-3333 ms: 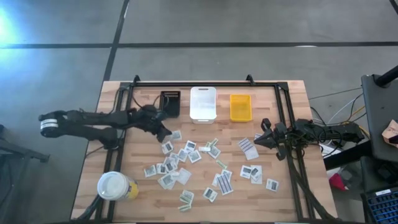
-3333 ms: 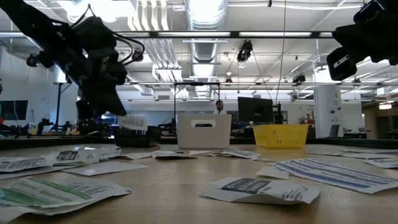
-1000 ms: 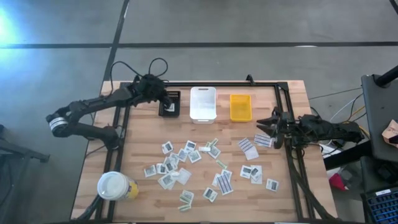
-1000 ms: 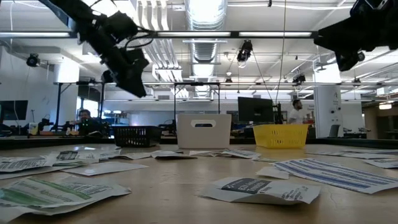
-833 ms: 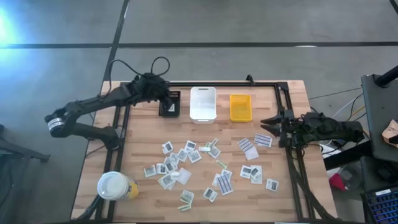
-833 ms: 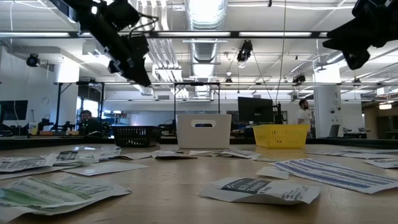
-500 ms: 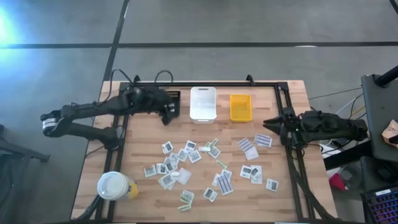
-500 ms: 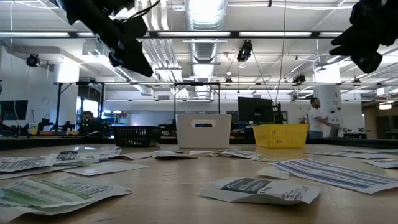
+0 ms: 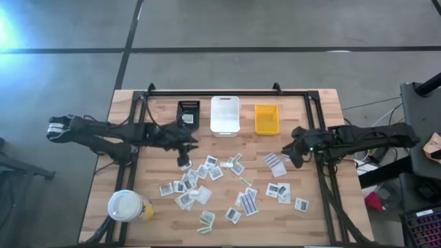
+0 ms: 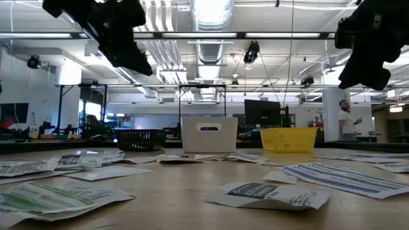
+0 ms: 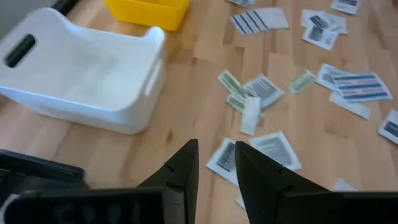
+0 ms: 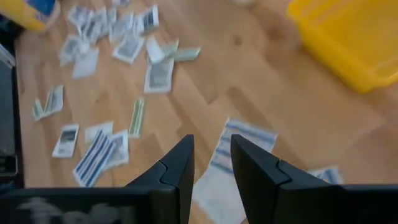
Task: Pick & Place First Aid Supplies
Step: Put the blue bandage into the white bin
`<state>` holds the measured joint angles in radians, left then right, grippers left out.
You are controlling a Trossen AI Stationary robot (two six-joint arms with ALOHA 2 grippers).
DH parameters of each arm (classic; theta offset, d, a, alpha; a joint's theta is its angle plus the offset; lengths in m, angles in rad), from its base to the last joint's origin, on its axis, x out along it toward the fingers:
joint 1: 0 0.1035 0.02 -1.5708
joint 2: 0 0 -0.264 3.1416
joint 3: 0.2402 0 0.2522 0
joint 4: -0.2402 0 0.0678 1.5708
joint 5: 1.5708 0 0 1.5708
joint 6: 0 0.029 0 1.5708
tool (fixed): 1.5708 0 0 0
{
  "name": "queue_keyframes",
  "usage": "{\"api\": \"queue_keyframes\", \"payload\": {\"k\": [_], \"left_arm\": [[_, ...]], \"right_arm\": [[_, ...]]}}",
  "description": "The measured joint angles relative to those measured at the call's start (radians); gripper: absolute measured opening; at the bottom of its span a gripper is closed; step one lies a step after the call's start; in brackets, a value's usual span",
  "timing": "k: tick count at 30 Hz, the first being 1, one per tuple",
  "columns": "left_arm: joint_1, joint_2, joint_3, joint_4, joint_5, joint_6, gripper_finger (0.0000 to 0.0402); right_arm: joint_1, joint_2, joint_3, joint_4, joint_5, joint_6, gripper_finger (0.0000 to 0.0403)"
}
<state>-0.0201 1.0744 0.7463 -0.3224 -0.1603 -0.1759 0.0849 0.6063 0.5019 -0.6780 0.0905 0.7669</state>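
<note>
The butcher-block table (image 9: 124,117) stood on a grey floor, three bins in a row along its far edge: black bin (image 9: 188,114), white bin (image 9: 224,114), yellow bin (image 9: 267,118). From above, the first aid packets (image 9: 207,172) lay scattered across the middle and right of the wood: small white squares with dark printed patches, a blue-striped packet (image 9: 275,164) towards the right, and pale green strips (image 9: 206,220) near the front edge. A white-lidded cup (image 9: 126,205) sat at the near left corner. My left gripper (image 9: 185,143) hung over the left end of the scatter, just near of the black bin; my right gripper (image 9: 289,153) hung beside the blue-striped packet.

At table height, both grippers sat high above the wood, the left at upper left (image 10: 124,48) and the right at upper right (image 10: 367,45). The flat paper packets lay low on the boards, one with curled corners in front (image 10: 268,193). A person (image 10: 345,121) stood far off in the room.

From my left wrist, my fingers (image 11: 180,171) stood a little apart with nothing between them, above a white square with a dark patch (image 11: 227,158); the white bin was close by (image 11: 81,74).

From my right wrist, my fingers (image 12: 177,165) likewise stood parted and empty, over the blue-striped packet (image 12: 239,143), the yellow bin beyond (image 12: 348,37).
</note>
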Motion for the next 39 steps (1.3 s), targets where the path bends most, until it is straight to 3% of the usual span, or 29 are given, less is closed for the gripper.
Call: {"api": "queue_keyframes", "payload": {"k": [10,17,24,28,33,39], "left_arm": [[-0.092,0.000,-0.086,0.039,-0.030,-0.087,0.0096],[-0.117,0.000,-0.113,0.069,-0.044,-0.138,0.0096],[-0.140,0.000,-0.110,0.072,-0.044,-0.113,0.0096],[-0.143,0.000,-0.110,0.079,-0.045,-0.088,0.0096],[-0.143,0.000,-0.110,0.079,-0.077,-0.055,0.0096],[-0.143,0.000,-0.110,0.079,-0.154,-0.022,0.0096]], "right_arm": [[0.037,0.217,0.026,-0.008,-0.239,0.150,0.0099],[0.163,0.283,0.024,-0.096,-0.251,0.338,0.0090],[0.319,0.303,0.022,-0.109,-0.118,0.553,0.0082],[0.350,0.312,0.022,-0.111,0.028,0.586,0.0082],[0.349,0.314,0.022,-0.111,0.251,0.493,0.0077],[0.349,0.327,0.027,-0.110,0.275,0.338,0.0080]]}}
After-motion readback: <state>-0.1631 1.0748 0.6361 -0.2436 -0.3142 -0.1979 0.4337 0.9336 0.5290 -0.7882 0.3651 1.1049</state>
